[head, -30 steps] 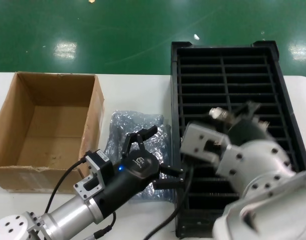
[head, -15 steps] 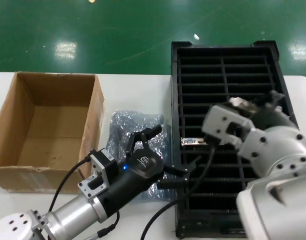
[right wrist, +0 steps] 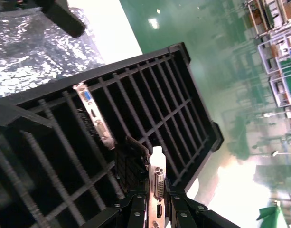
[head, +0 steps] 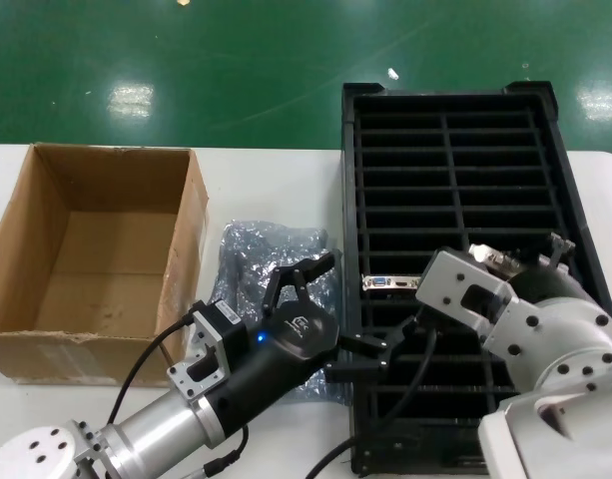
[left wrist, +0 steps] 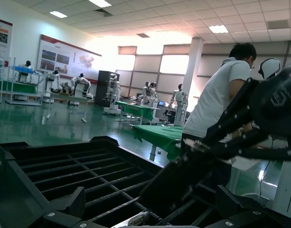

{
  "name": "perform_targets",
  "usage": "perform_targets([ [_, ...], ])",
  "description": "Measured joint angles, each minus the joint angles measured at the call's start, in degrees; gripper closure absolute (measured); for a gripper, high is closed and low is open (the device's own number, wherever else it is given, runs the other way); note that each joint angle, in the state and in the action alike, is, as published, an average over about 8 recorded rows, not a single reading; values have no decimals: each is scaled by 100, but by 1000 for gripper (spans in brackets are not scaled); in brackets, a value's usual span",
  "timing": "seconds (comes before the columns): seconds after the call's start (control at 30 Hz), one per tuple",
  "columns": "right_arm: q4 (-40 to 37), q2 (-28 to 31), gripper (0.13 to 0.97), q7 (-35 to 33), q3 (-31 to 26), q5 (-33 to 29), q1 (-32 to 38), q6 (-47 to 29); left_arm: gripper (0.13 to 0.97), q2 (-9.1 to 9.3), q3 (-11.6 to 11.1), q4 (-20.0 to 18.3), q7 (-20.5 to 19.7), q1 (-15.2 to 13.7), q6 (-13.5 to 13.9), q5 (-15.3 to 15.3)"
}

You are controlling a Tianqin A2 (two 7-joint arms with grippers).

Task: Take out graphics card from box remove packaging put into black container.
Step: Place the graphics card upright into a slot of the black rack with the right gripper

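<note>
Head view: white table [head: 276, 190], green floor [head: 236, 60] w/ glare.

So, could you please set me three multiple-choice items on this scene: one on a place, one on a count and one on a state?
1. Where is the blue-port graphics card?
A) on the floor
B) in a slot of the black container
C) on the table

2. How many columns of slots has the container?
A) one
B) two
C) four

3. What is the right gripper doing?
A) open, empty
B) gripping a cable
C) gripping a second card

Answers:
1 B, its bracket stands in a left-column slot.
2 B, one central divider splits it.
3 C, the bracket sits between its fingers, while the left gripper hangs open by the packaging.
</note>
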Motion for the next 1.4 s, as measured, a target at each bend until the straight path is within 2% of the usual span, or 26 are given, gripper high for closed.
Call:
perform_targets([
  [0.23, 1, 0, 908, 146, 2, 0, -314, 0, 132, 18, 28, -40, -6, 22, -16, 5],
  [0.4, 0, 0, 908, -16, 186, 0, -379, 0, 132, 20, 40, -69, -10, 43, -24, 4],
  [0.83, 0, 0, 908, -1217, 1327, 0, 786, 0, 132, 8, 34, -141, -12, 126, -22, -24],
  [1.2, 0, 0, 908, -816, 811, 0, 255, 0, 132, -19, -51, -42, 44, 143, 49, -101],
  [1.4, 0, 0, 908, -924, 715, 0, 142, 0, 132, -40, -108, 58, 78, 113, 92, -140],
])
